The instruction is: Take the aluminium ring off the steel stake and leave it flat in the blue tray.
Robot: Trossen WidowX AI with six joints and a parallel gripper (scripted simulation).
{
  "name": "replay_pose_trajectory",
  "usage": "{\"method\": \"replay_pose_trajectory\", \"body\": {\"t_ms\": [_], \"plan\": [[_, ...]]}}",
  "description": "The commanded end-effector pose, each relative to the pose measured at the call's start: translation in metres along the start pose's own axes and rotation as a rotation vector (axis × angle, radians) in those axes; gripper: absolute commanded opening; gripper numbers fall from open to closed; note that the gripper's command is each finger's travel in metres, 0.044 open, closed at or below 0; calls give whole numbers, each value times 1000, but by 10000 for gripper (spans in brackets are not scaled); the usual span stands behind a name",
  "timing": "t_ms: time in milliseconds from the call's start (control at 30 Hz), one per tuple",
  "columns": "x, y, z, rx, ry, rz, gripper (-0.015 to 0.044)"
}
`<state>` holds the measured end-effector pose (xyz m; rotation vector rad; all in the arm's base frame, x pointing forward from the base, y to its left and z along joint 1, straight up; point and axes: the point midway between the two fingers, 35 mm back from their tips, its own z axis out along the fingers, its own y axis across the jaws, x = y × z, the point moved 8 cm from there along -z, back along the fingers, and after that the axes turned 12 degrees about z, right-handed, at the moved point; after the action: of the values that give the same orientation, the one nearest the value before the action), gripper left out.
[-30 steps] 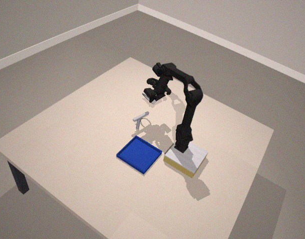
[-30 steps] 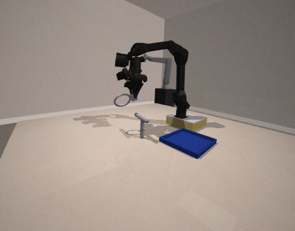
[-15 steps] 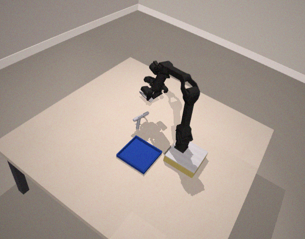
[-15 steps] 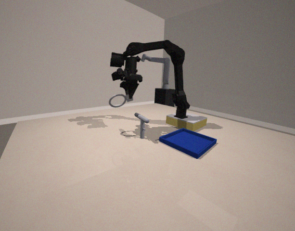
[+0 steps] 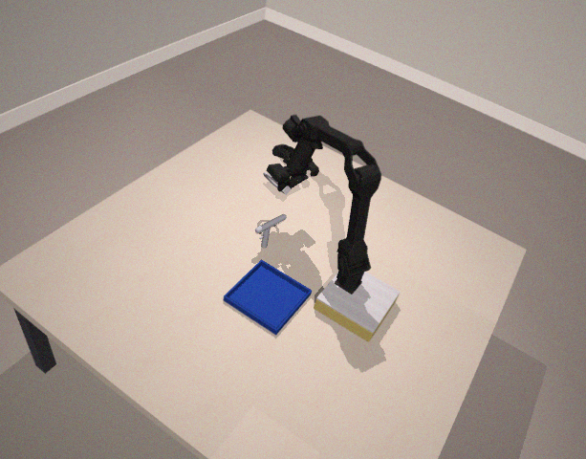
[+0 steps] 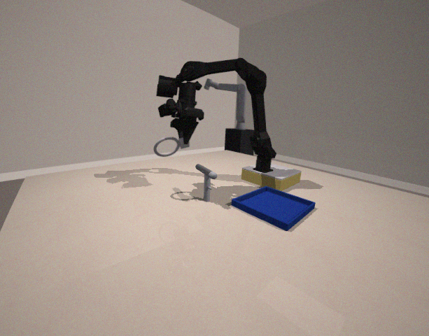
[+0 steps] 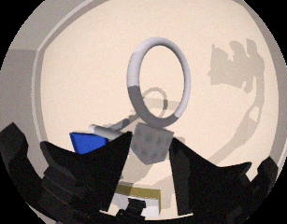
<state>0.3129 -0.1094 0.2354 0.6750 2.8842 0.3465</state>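
The aluminium ring (image 5: 270,179) (image 6: 155,147) (image 7: 134,75) is off the stake, tilted in the air. My gripper (image 5: 284,186) (image 6: 185,143) (image 7: 150,138) is shut on its tab, with the ring sticking out beyond the fingertips. The steel stake (image 5: 265,238) (image 6: 206,187) stands upright on the table, with nothing around its post. Its cross-bar (image 5: 271,223) (image 6: 204,169) (image 7: 107,133) is lower than the ring. The blue tray (image 5: 249,316) (image 6: 259,216) (image 7: 87,144) lies on the table, empty; the wrist view shows only part of it.
The arm's base block (image 5: 342,320) (image 6: 251,177) (image 7: 152,193), yellow-sided with a pale top, is beside the tray. The stake stands close to the tray's far corner in the top view. A grey arm on a black pedestal (image 6: 238,141) is in the background of the exterior view.
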Motion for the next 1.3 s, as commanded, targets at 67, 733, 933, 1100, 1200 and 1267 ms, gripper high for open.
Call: {"method": "replay_pose_trajectory", "body": {"t_ms": [67, 733, 933, 1100, 1200, 1267], "plan": [[10, 6, -3, 9, -38, -115, 0], [53, 18, -5, 60, -174, -551, 0], [66, 20, -4, 83, -214, -681, 0], [76, 22, -2, 105, -247, -788, 0], [83, 22, -1, 120, -267, -852, 0], [87, 23, 0, 130, -280, -894, 0]]}}
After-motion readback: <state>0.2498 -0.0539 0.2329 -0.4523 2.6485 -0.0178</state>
